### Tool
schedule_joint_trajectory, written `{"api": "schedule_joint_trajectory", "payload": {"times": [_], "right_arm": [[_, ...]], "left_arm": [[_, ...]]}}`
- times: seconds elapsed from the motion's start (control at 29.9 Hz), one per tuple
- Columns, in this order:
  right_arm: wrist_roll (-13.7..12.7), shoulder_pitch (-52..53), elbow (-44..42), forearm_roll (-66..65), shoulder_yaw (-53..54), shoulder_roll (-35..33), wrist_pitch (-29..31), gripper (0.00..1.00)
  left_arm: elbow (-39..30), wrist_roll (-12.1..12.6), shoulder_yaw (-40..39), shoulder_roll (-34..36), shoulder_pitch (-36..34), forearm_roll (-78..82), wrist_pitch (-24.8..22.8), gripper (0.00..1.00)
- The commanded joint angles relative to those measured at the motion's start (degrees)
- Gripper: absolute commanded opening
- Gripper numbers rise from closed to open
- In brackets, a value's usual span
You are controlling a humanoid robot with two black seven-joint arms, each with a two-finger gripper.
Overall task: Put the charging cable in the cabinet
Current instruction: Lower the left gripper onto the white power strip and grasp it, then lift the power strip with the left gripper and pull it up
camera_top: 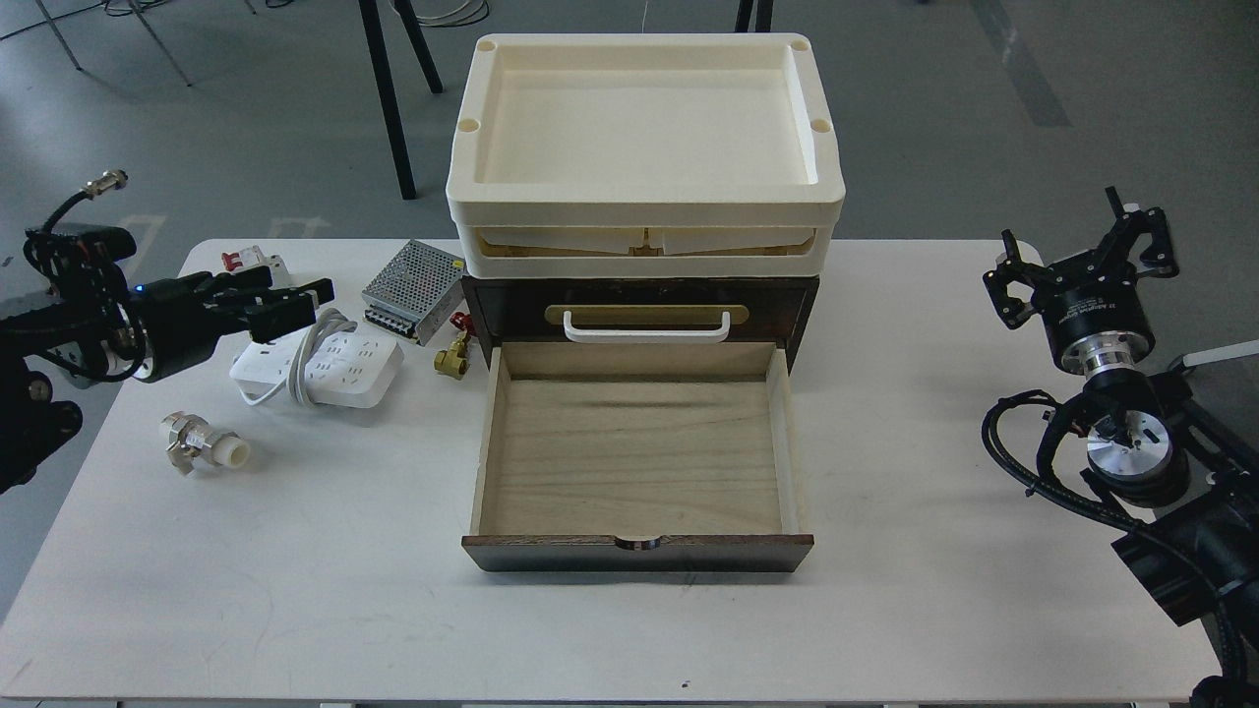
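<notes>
The left pincer (295,300) hangs open over the upper left corner of the charging cable (317,368), which lies on the surface (885,590) at the cabinet's (639,295) 9 o'clock. Best bet: drop straight down across the cord-wrapped middle, squeeze, carry toward 3 o'clock into the open drawer (634,457). Right pincer (1077,261) sits open, idle. No readable writing.

One cabinet (639,295), one charging cable (320,366), two grippers, and seemingly four small parts.

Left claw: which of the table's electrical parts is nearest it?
The charging cable, a white socket strip wrapped with cord; the left claw hovers over its rear edge.
</notes>
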Motion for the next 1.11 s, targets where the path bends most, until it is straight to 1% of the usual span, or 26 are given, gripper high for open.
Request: {"api": "schedule_joint_trajectory", "payload": {"times": [0.0,0.07,0.17,0.27,0.33,0.37,0.4,0.47,0.57,0.74,0.8,0.87,1.07], "right_arm": [[-0.01,0.0,-0.01,-0.05,-0.02,0.03,0.09,1.0],[-0.01,0.0,-0.01,0.04,-0.02,-0.06,0.09,1.0],[-0.01,0.0,-0.01,-0.05,-0.1,-0.06,0.09,1.0],[-0.01,0.0,-0.01,-0.05,-0.19,0.03,0.09,1.0],[-0.01,0.0,-0.01,-0.05,-0.19,0.03,0.09,1.0],[-0.01,0.0,-0.01,-0.05,-0.19,0.03,0.09,1.0],[-0.01,0.0,-0.01,-0.05,-0.19,0.03,0.09,1.0],[-0.01,0.0,-0.01,-0.05,-0.19,0.03,0.09,1.0],[-0.01,0.0,-0.01,-0.05,-0.19,0.03,0.09,1.0],[-0.01,0.0,-0.01,-0.05,-0.28,0.03,0.09,1.0],[-0.01,0.0,-0.01,-0.05,-0.28,0.03,0.09,1.0],[-0.01,0.0,-0.01,-0.05,-0.28,0.03,0.09,1.0],[-0.01,0.0,-0.09,-0.05,-0.28,0.03,0.0,1.0]], "left_arm": [[8.38,0.89,4.22,-5.54,-0.14,1.33,3.36,0.87],[13.05,0.46,5.2,-8.7,-0.05,1.33,3.8,0.82],[19.64,0.02,6.86,-12.49,0.03,1.33,3.81,0.72],[25.53,-0.42,8.62,-15.92,-0.23,0.71,3.81,0.52],[28.0,-1.44,8.63,-17.33,-0.32,0.36,3.81,0.36],[28.97,-1.44,8.63,-17.77,-0.4,0.27,3.81,0.28],[29.41,-1.44,8.63,-17.95,-0.49,0.27,3.81,0.23],[29.5,-1.44,8.63,-17.95,-0.67,0.27,3.81,0.16],[29.5,-1.44,8.36,-17.95,-0.93,0.18,3.81,0.11],[29.33,-1.44,8.36,-17.77,-2.42,-1.92,3.63,0.08],[29.33,-1.44,8.63,-17.07,-2.95,-2.98,3.63,0.06],[29.33,-1.44,8.63,-15.85,-3.83,-2.98,3.81,0.04],[28.89,-1.44,8.63,-8.73,-7.43,-2.89,3.98,0.03]]}}
